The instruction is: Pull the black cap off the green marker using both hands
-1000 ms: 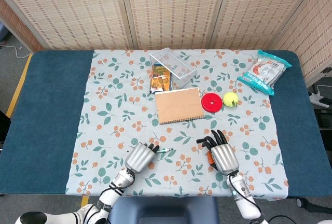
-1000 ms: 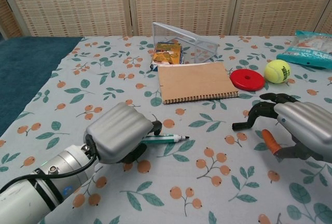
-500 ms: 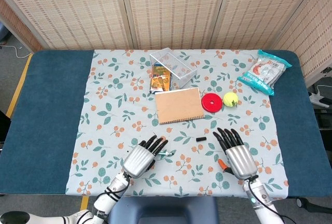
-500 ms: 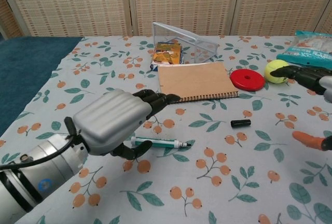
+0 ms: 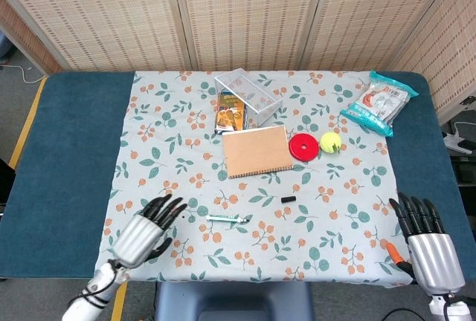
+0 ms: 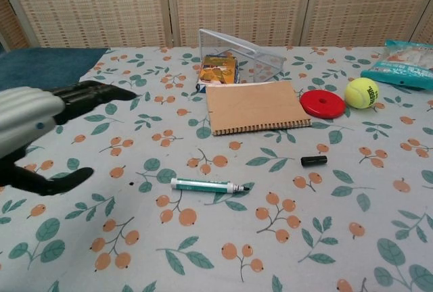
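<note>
The marker (image 6: 207,185) is seen lying uncapped on the patterned cloth (image 5: 186,150) of the counter (image 5: 67,150), its tip pointed toward the right hand's side. The cap (image 6: 314,161) is seen lying apart from it, further along on that same side and a little further from the robot.

The left hand (image 5: 145,233) is held over the near edge of the cloth, its fingers (image 5: 165,207) spread apart and nothing held in them; the marker lies well off beyond the fingertips, toward the right hand. In the chest view the same hand (image 6: 30,130) is seen at the left edge, fingers (image 6: 95,92) extended and empty.

The right hand (image 5: 430,243) is held at the near right corner of the counter, fingers (image 5: 416,213) straight and apart, with nothing gripped. The cap lies well away from these fingers, toward the left hand.

Beyond both sets of fingertips, a notebook (image 5: 256,151), a red disc (image 5: 303,146), a tennis ball (image 5: 330,142), a clear box (image 5: 248,96) and a packet (image 5: 379,103) are seen.
</note>
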Motion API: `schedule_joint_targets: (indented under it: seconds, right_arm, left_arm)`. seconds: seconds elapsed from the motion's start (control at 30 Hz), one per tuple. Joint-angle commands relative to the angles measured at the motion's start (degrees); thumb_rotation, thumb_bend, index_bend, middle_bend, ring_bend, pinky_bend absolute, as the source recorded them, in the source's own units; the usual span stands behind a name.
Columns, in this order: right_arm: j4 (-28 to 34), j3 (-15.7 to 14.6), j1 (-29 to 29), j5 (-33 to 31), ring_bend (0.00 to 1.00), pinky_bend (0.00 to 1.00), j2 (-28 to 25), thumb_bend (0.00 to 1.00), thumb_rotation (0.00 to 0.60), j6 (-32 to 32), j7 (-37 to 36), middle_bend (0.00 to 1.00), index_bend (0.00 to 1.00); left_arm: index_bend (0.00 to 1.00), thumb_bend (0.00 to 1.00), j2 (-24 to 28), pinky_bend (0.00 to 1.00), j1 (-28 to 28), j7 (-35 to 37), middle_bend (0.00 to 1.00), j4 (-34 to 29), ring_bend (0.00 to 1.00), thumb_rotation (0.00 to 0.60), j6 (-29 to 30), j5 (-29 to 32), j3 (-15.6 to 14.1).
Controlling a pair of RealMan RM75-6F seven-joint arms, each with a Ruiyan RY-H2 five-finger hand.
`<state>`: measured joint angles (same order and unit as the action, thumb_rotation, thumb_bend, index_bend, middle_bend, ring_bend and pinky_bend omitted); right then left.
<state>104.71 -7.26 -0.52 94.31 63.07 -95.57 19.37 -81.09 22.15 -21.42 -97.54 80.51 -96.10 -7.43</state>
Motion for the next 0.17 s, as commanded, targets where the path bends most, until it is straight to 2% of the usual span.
schedule_joint_targets:
  seconds: [0.03, 0.1, 0.17]
  right_arm:
    - [-1.0, 0.4, 0.6, 1.0, 0.00, 0.00, -0.5, 0.18, 0.600, -0.3, -0.6, 0.00, 0.00]
    - [-0.5, 0.6, 0.5, 0.4, 0.00, 0.00, -0.6, 0.18, 0.600, 0.8, -1.8, 0.00, 0.00]
    - [-0.3, 0.8, 0.5, 0.0, 0.00, 0.00, -0.7, 0.18, 0.600, 1.6, -2.7, 0.00, 0.00]
  left_arm:
    - [0.00, 0.38, 1.9, 0.09, -12.5, 13.3, 0.02, 13.5, 0.00, 0.600, 15.5, -3.9, -7.0]
    - [0.00, 0.38, 2.9, 0.09, -12.8, 16.1, 0.02, 15.4, 0.00, 0.600, 14.6, -3.2, -7.1]
    - [0.00, 0.38, 3.4, 0.09, -12.9, 19.0, 0.02, 15.9, 0.00, 0.600, 14.7, -2.3, -5.9]
